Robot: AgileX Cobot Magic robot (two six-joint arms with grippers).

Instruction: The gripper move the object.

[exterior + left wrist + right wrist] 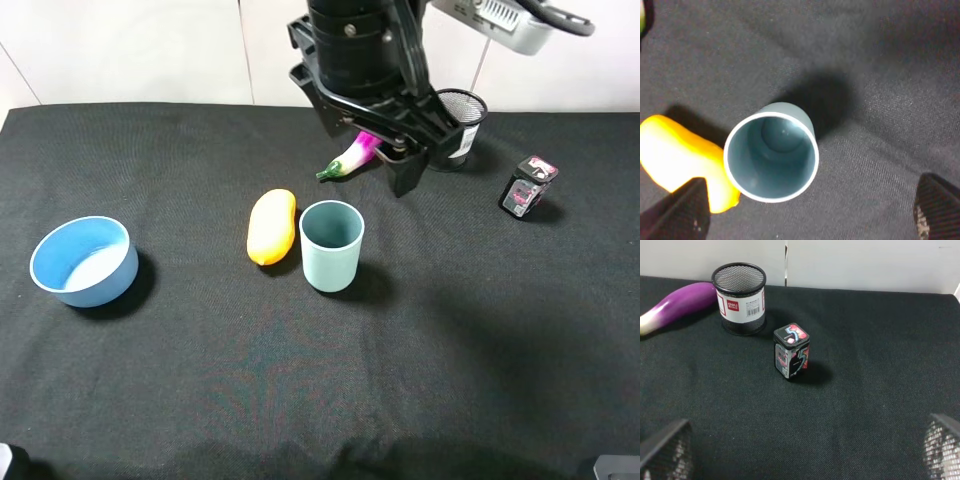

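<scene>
So from the high camera, nothing's really happened to the cup [331,245] yet, as far as I can tell. It stands upright near the middle of the table [200,400], and the left fingers [404,178] hang in the air at about its 1 o'clock, clear of it. A yellow fruit-looking thing [271,226] lies just beside it at 9 o'clock, and a blue bowl [84,260] sits well off in the same direction. The eggplant [350,158], mesh pot [462,115] and a little printed box [527,187] are spread from 12 to 2. The table is covered in black cloth, with a plain white wall [120,50] behind. Left wrist cam looks straight down into the empty cup [771,157]; the left fingers [684,210] are spread wide and gripping nothing, so I'd say the grab, lift and move are all to come. On the right wrist cam the right fingers [665,450] are apart and empty too, facing the box, mesh pot and eggplant, with no cup in there.
</scene>
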